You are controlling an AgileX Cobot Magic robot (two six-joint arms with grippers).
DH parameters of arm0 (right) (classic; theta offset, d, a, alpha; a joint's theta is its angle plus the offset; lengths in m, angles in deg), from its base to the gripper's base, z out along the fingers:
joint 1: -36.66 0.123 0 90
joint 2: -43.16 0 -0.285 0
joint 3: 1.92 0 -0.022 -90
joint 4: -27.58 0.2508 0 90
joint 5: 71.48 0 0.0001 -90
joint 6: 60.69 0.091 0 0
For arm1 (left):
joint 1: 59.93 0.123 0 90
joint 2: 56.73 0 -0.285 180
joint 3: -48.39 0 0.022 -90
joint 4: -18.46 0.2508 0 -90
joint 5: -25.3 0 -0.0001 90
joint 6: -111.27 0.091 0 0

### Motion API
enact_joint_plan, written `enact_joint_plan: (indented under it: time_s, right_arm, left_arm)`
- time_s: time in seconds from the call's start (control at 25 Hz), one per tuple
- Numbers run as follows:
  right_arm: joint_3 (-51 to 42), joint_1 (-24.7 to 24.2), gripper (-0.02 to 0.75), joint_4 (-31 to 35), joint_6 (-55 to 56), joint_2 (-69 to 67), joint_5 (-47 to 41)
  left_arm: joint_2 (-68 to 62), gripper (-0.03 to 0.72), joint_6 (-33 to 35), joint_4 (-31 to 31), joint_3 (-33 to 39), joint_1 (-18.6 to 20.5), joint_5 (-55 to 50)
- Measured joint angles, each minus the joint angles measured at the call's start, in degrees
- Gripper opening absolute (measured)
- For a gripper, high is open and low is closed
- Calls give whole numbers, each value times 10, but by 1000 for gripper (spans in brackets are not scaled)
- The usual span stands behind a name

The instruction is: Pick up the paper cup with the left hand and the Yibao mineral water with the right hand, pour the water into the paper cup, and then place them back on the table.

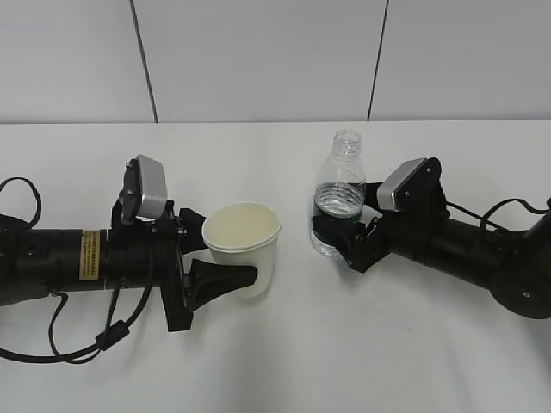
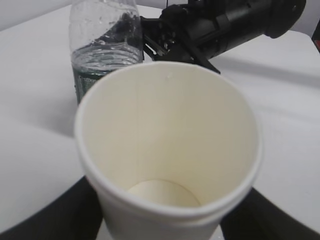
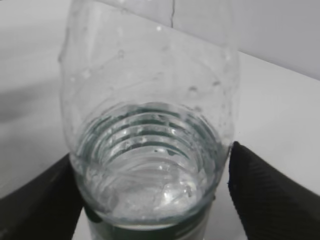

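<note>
The cream-white paper cup (image 1: pixel 245 249) stands upright on the white table (image 1: pixel 284 370), and its inside looks dry in the left wrist view (image 2: pixel 170 140). My left gripper (image 1: pixel 231 260), on the yellow-stickered arm, has one black finger on each side of the cup but not yet closed on it. The uncapped Yibao mineral water (image 1: pixel 340 194) stands upright to the right of the cup, about half full (image 3: pixel 150 130), and also shows in the left wrist view (image 2: pixel 102 50). My right gripper (image 1: pixel 336 245) brackets the bottle's green label band (image 3: pixel 155 205). A thin gap shows at the right finger (image 3: pixel 265 200).
A grey panelled wall runs behind the table's far edge. Black cables trail from both arms at the left and right sides. The cup and the bottle stand about a hand's width apart near the table's middle.
</note>
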Motion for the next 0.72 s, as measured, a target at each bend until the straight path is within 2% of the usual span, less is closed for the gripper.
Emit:
enact_joint_plan:
  time_s: [0.24, 0.56, 0.72]
  right_arm:
    - [3, 0, 560, -12, 5, -4, 0]
    - [3, 0, 531, -13, 5, -4, 0]
    - [3, 0, 465, -13, 6, -4, 0]
  left_arm:
    - [0, 459, 0, -12, 0, -20, 0]
    - [0, 459, 0, -26, 0, -25, 0]
    - [0, 459, 0, -27, 0, -33, 0]
